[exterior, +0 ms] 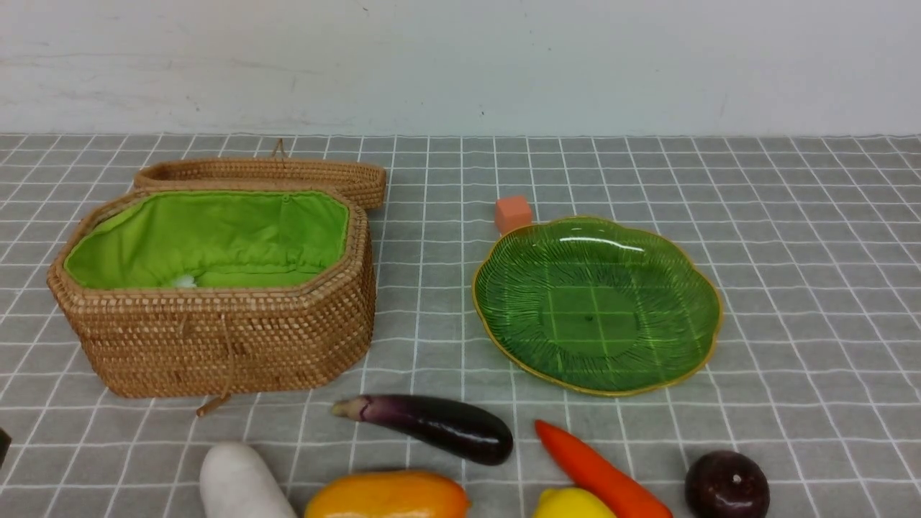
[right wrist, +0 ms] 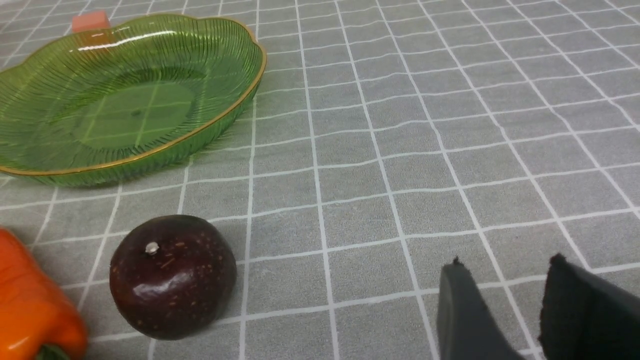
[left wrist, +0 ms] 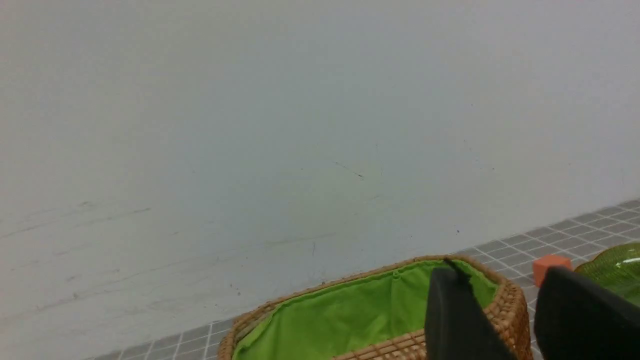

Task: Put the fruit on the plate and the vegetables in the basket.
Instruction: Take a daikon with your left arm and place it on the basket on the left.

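Left fingers (left wrist: pixel 460 320): two black pads spread apart with nothing between them, seen in front of the basket's rim.
Right fingers (right wrist: pixel 467 315): spread apart and holding nothing, over bare cloth near the maroon fruit and not touching it.
Worktop (exterior: pixel 791 252): covered in a grey cloth with a white grid, with a pale wall along the far edge.
Basket (exterior: pixel 216 338): on the left half, well back from the near edge, open, with its green lining (exterior: pixel 209 237) showing.
Lid (exterior: pixel 288 173): lies behind the basket, towards the far edge.
Plate (exterior: pixel 597 302): right of the middle, level with the basket and well apart from it, with no fruit on it.
Cube (exterior: pixel 513 214): small and orange-pink, at the plate's far-left rim.
Radish (exterior: pixel 241 485): at the near edge, in front of the basket and cut off by the frame.
Mango (exterior: pixel 388 496): at the near edge, just right of the radish.
Eggplant (exterior: pixel 439 426): lies just behind the mango, with its stem end pointing towards the basket.
Lemon (exterior: pixel 572 503): at the near edge, beside the carrot; only its top shows.
Carrot (exterior: pixel 601 475): lies slantwise in front of the plate.
Maroon fruit (exterior: pixel 727 485): near edge, just right of the carrot, closest to the near-right corner of all the produce.
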Controlling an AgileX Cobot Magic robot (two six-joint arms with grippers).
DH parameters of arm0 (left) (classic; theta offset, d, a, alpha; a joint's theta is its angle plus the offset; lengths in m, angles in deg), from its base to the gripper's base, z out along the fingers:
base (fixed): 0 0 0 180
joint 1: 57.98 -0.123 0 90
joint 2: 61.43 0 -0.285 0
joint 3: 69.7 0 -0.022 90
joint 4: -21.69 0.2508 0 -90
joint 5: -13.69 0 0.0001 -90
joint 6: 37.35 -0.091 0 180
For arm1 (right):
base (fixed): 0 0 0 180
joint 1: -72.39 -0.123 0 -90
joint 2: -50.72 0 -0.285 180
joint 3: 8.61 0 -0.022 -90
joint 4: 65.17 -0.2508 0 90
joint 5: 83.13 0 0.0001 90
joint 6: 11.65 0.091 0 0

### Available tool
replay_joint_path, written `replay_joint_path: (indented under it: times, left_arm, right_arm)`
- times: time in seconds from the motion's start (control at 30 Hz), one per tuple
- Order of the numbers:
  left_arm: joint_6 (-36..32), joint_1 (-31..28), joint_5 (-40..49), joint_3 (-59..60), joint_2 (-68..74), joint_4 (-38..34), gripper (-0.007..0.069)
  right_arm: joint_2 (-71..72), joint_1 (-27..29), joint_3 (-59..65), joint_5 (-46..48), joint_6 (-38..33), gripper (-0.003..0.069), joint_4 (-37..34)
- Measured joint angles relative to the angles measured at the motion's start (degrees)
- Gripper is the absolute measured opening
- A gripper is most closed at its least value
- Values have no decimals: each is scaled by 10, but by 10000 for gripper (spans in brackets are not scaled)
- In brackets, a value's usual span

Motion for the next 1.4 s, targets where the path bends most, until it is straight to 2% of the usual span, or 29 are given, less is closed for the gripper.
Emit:
replay_joint_path:
  times: [0.17,0.3,0.33,0.37,0.4,0.47,0.63,0.73,0.8,0.93,1.03,1.1,1.17,1.27,1.3,1.33,1.4]
  left_arm:
    - [21,0,-27,0,0,-3,239]
    - [93,0,-71,0,0,-49,239]
    - [141,0,-75,-6,0,-91,239]
    - [146,0,-73,-8,0,-91,239]
    - [176,0,-46,-35,0,-120,239]
    - [186,0,-17,-62,0,-134,239]
    - [222,0,276,-255,81,-194,239]
    - [223,0,358,-288,124,-195,239]
    - [223,0,431,-312,183,-171,239]
    - [244,0,460,-313,247,-169,239]
    - [270,0,490,-313,291,-203,239]
    - [290,0,534,-313,356,-259,239]
    - [290,0,556,-314,417,-302,239]
    - [245,0,571,-323,493,-380,242]
    - [221,0,572,-327,516,-405,247]
    - [164,0,572,-341,561,-466,262]
    - [93,0,567,-356,601,-521,296]
  right_arm:
    - [0,0,0,0,0,240,0]
    - [0,0,0,0,0,240,0]
    - [0,0,0,0,0,240,0]
    - [0,0,0,0,0,240,0]
    - [0,0,0,0,0,240,0]
    - [0,0,0,0,0,240,0]
    - [0,0,0,0,0,240,0]
    - [0,0,0,0,0,240,0]
    - [0,0,0,0,0,240,0]
    - [0,0,0,0,0,240,0]
    - [0,0,0,0,0,240,0]
    - [0,0,0,0,0,240,0]
    - [0,0,0,0,0,240,0]
    - [0,0,0,0,0,240,0]
    - [0,0,0,0,0,240,0]
    - [0,0,0,0,0,240,0]
    - [0,0,0,0,0,240,0]
